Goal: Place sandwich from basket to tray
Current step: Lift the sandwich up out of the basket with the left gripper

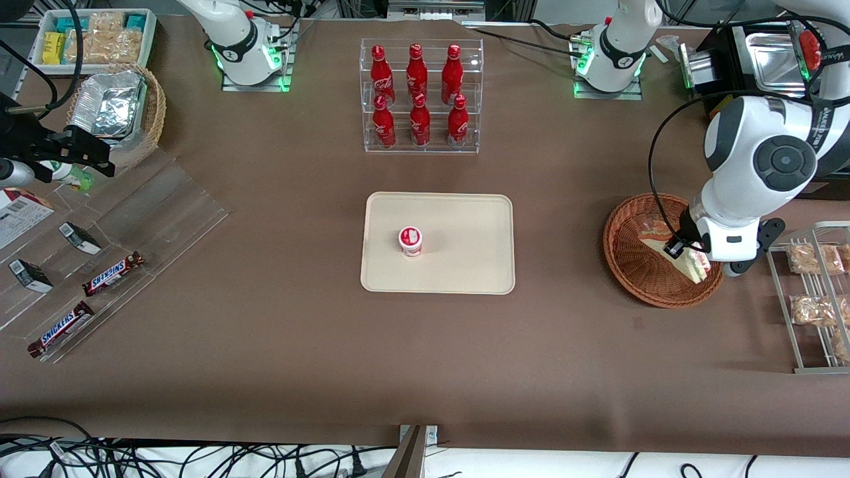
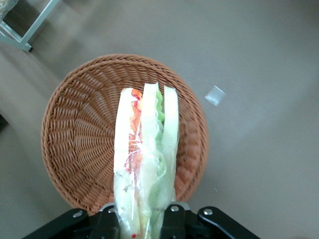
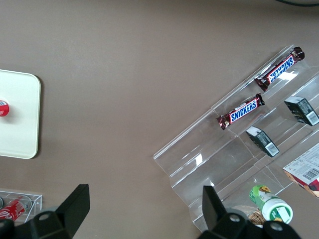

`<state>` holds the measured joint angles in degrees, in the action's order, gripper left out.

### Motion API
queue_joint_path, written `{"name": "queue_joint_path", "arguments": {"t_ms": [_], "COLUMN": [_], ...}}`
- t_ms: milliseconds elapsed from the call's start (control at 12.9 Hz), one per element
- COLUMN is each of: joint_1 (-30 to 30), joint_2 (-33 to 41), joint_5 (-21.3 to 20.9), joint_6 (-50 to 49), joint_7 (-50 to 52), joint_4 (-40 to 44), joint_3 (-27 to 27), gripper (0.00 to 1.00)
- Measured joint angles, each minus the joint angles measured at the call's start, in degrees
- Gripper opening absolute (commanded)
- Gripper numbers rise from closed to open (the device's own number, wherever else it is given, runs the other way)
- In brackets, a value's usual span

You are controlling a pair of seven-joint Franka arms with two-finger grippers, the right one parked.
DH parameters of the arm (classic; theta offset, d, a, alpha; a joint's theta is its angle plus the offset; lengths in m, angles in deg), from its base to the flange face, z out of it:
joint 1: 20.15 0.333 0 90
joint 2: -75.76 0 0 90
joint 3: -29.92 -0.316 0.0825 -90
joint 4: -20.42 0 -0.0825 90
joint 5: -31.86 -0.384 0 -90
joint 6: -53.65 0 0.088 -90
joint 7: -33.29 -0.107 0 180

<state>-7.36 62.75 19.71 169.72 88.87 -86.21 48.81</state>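
My left gripper [image 1: 690, 255] is shut on the sandwich [image 1: 667, 252], a wrapped wedge of white bread with red and green filling. It holds it over the round reddish-brown wicker basket [image 1: 631, 272]. In the left wrist view the sandwich [image 2: 144, 144] runs out from between the two black fingers [image 2: 107, 224], with the gripper [image 2: 142, 221] above the basket [image 2: 79, 139]; nothing else lies in the basket. The cream-beige tray [image 1: 465, 226] lies at the table's middle, toward the parked arm from the basket.
A small red-and-white cup [image 1: 410, 240] stands on the tray. A clear rack of red bottles [image 1: 420, 96] stands farther from the camera than the tray. A metal rack with snack packs [image 1: 813, 292] stands beside the basket. A small clear scrap [image 2: 215, 95] lies on the table.
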Motion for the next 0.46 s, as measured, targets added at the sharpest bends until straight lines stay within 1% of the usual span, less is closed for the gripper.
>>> {"name": "queue_joint_path", "arguments": {"t_ms": [310, 465], "joint_1": [-0.59, -1.59], "joint_2": [-0.05, -0.29], "joint_5": [1.67, 2.92], "joint_6": [-8.32, -10.24], "joint_7": [-1.72, -3.57], "joint_4": [7.29, 10.04], "joint_3": [4.11, 6.38], "gripper": [0.0, 0.0]}}
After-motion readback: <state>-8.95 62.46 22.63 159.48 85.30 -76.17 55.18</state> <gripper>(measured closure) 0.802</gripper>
